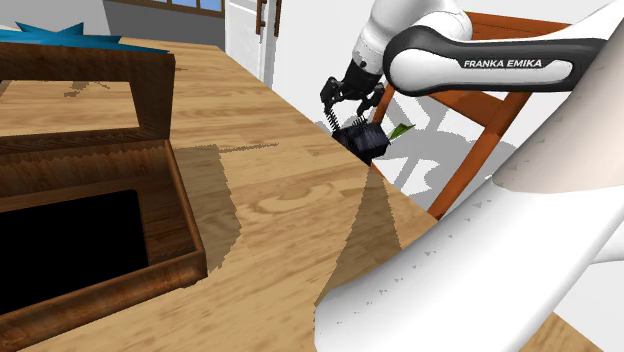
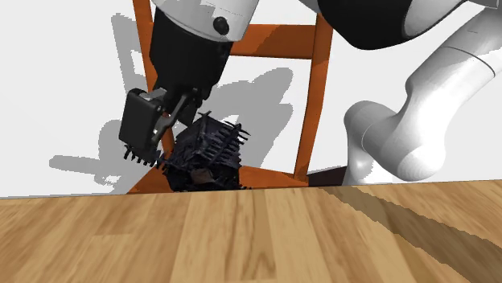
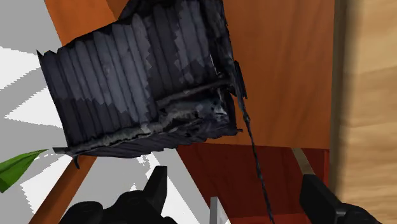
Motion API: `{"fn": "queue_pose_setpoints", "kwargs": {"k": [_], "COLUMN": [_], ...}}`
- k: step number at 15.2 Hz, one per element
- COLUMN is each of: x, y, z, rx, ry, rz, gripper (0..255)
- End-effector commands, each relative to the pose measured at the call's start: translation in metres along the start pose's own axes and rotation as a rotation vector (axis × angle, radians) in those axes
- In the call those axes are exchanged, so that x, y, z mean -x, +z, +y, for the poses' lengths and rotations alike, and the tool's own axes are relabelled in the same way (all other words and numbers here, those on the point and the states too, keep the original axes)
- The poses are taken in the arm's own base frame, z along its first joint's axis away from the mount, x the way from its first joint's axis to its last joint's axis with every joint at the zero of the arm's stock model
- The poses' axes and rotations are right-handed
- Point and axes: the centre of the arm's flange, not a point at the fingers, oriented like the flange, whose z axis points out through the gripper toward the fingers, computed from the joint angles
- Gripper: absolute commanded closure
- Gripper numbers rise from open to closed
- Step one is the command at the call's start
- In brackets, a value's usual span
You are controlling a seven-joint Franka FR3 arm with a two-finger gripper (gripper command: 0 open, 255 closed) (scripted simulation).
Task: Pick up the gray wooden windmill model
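Stretched out past the bench (image 3: 372,95) edge because the windmill (image 3: 140,95) sits on a chair (image 3: 280,76) seat. Hand (image 3: 235,186) released, spread wide, with the windmill just ahead, not gripped.

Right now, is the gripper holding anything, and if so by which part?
Nothing is held. The gripper is open, and the dark gray windmill sits just ahead of it on the chair, untouched.

The windmill model (image 3: 146,89) looks rough, ridged and matt dark grey, the table (image 2: 241,241) smooth pale grained wood, the chair (image 2: 310,104) reddish wood.
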Motion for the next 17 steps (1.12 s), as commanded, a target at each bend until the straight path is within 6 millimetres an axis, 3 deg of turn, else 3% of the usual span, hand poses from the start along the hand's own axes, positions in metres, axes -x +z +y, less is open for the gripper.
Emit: {"fn": "queue_pose_setpoints", "kwargs": {"k": [1,6,7,17], "x": [0.004,0.012,0.012,0.01], "y": [0.009,0.026,0.026,0.021], "z": [-0.002,-0.002,-0.002,-0.002], "rx": [-0.001,-0.001,-0.001,-0.001], "ry": [0.005,0.005,0.005,0.005], "rz": [0.004,0.004,0.004,0.004], "gripper": [0,0,255,255]}}
